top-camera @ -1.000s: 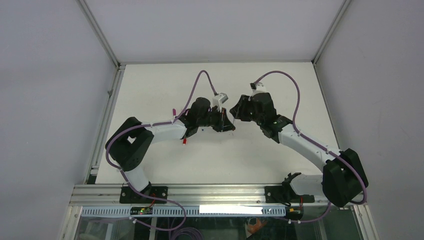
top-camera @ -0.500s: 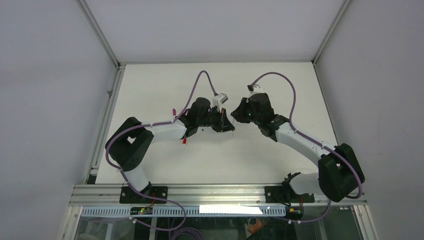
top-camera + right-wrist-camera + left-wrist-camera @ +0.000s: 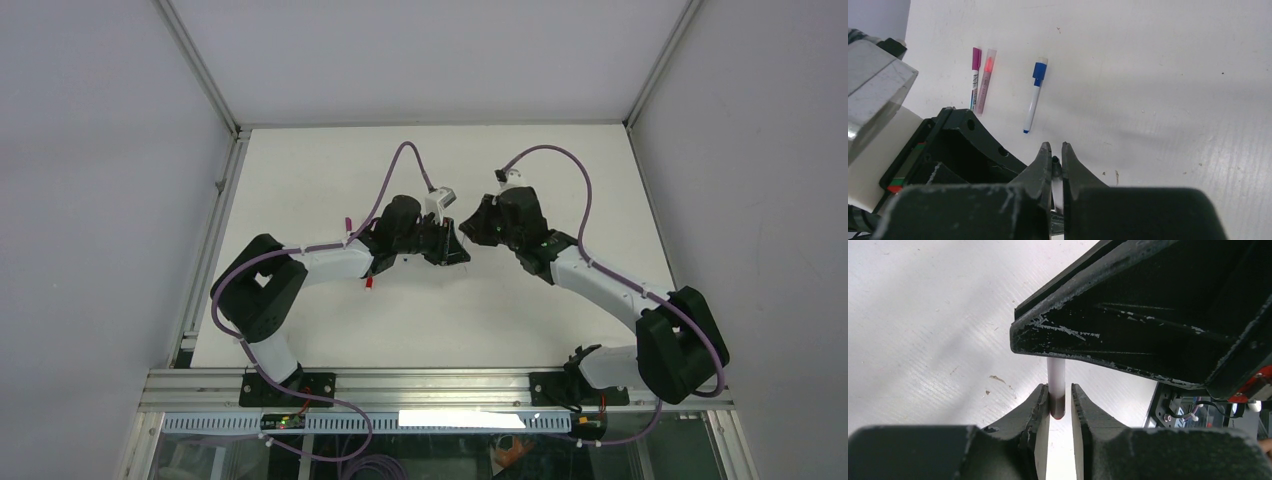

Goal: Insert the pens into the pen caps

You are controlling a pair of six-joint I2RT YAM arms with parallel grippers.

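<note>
So one cap I can actually see in use is the blue cap [image 3: 1039,70], sitting on the end of a white pen [image 3: 1032,107] at the upper left of the right wrist view. A magenta pen [image 3: 975,75] and a pink pen [image 3: 984,82] lie just beside it on the counter [image 3: 1173,75]. Mid-frame, the right gripper [image 3: 1053,146] is pinched on a pale pen [image 3: 1056,372]. The left gripper [image 3: 1059,388] sits narrow around its dark end, with a sliver of gap on one side, so I can't tell if it's gripping.

It was a robotics lab cell: a flat white surface [image 3: 440,320] enclosed by plain grey panels [image 3: 100,200] and silver aluminium frame rails [image 3: 440,385].
</note>
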